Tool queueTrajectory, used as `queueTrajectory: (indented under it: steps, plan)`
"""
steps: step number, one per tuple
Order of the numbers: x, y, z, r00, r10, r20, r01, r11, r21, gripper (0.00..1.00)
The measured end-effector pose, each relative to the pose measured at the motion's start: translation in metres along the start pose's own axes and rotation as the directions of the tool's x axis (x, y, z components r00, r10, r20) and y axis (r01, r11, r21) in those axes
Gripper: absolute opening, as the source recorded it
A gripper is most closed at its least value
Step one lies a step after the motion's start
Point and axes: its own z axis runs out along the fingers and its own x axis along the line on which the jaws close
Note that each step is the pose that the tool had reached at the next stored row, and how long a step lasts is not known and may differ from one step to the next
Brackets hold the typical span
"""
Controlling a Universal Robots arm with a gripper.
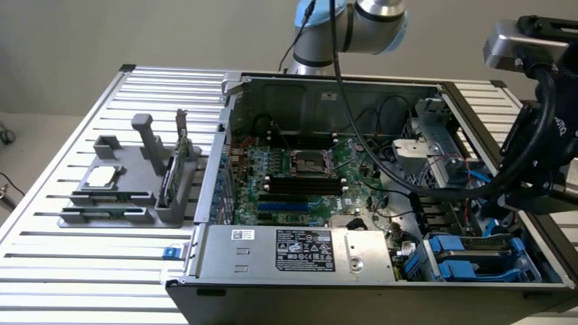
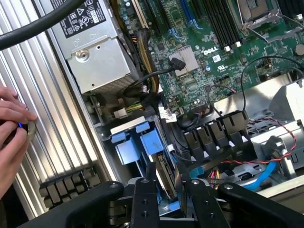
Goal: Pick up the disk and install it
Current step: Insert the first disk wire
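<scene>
From the exterior view's left: a grey parts fixture (image 1: 135, 183) stands on the slatted table (image 1: 54, 271) beside an open computer case (image 1: 216, 135). The case's motherboard (image 1: 307, 176) and power-supply box (image 1: 298, 252) are exposed, and the robot arm (image 1: 542, 149) reaches into the drive bay (image 1: 478, 261) at the right. In the wrist view the disk (image 2: 164, 173) stands on edge low in that bay, with blue carrier tabs (image 2: 137, 142) just beside it. The gripper (image 2: 171, 185) sits astride the disk's near edge; whether it has clamped on cannot be told. A person's hand (image 2: 12, 128) rests on the table. The disk looks stiff, dense and shock-sensitive, with smooth faces. It is probably best pinched squarely across its flat faces, clear of the cables.
</scene>
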Motion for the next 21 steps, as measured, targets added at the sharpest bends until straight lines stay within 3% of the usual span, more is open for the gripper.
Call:
queueTrajectory:
  steps: [6,11,16,21]
  plan:
    - [0.0,0.0,0.0001,0.995,0.1,0.0024,-0.1,0.995,-0.0037,0.31]
    - [0.0,0.0,0.0001,0.9825,0.186,0.0041,-0.186,0.9824,-0.007,0.31]
    - [0.0,0.0,0.0001,0.9619,0.273,0.0056,-0.273,0.9619,-0.0105,0.31]
    - [0.0,0.0,0.0001,0.9338,0.358,0.0067,-0.358,0.9337,-0.0141,0.31]
